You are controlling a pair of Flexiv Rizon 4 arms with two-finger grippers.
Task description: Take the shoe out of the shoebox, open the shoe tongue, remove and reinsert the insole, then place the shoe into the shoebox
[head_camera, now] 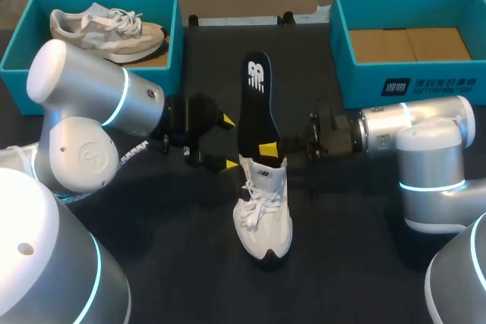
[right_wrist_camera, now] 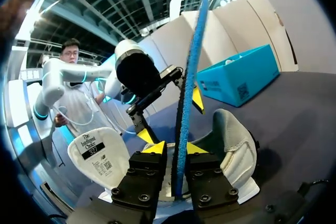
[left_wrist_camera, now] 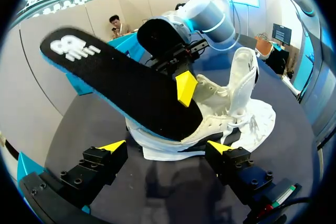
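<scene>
1. Head view: our right gripper (head_camera: 269,149) comes in from three o'clock and straddles the insole (head_camera: 254,104) just above the shoe (head_camera: 263,214). The insole stands out toward twelve o'clock and the shoe's toe points to six. Our left gripper (head_camera: 228,143) hangs at nine o'clock, spread wide, holding nothing.
2. Left wrist view: the shoe (left_wrist_camera: 236,103) lies dead ahead of the spread fingers, near but untouched. We judge the heel wants bracing, or the shoe drags along with the insole.
3. Right wrist view: the fingers stand apart on either side of the insole, and its lower end sits in the shoe's mouth. We should keep the insole in line with the sole.
</scene>
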